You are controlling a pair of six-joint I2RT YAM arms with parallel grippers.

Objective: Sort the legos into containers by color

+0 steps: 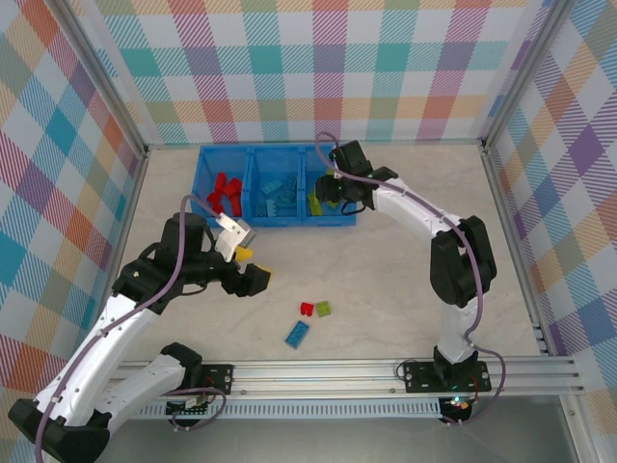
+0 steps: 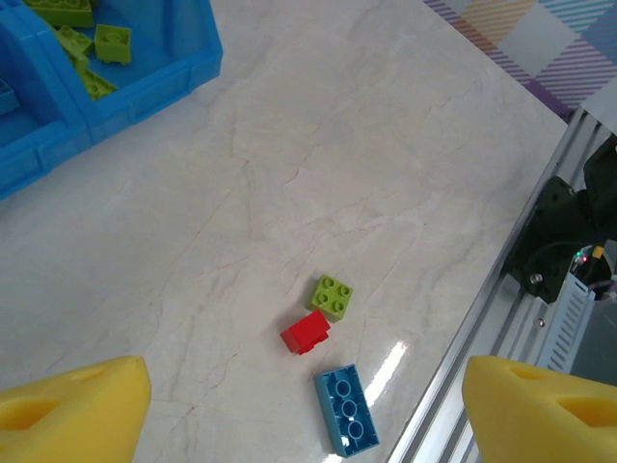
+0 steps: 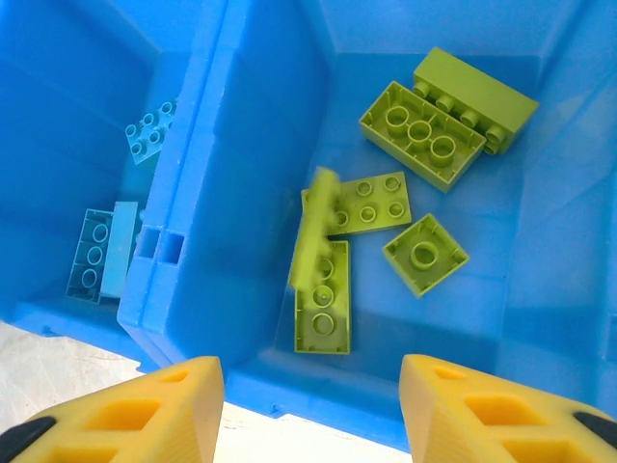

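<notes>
R gripper (image 3: 310, 391), jaws apart, above green legos (image 3: 424, 130) in tray (image 3: 251, 145), rt compartment.

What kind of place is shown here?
Probably a robot test cell: left arm and right arm bolted to a metal rail, checked panels walling a table, a blue tray holding sorted bricks.

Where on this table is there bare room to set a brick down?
Bare marble tabletop lies between the bright blue plastic tray and the loose red brick, lime green brick and light blue brick; also right of the right arm. Crowded: that cluster by the front rail.
</notes>
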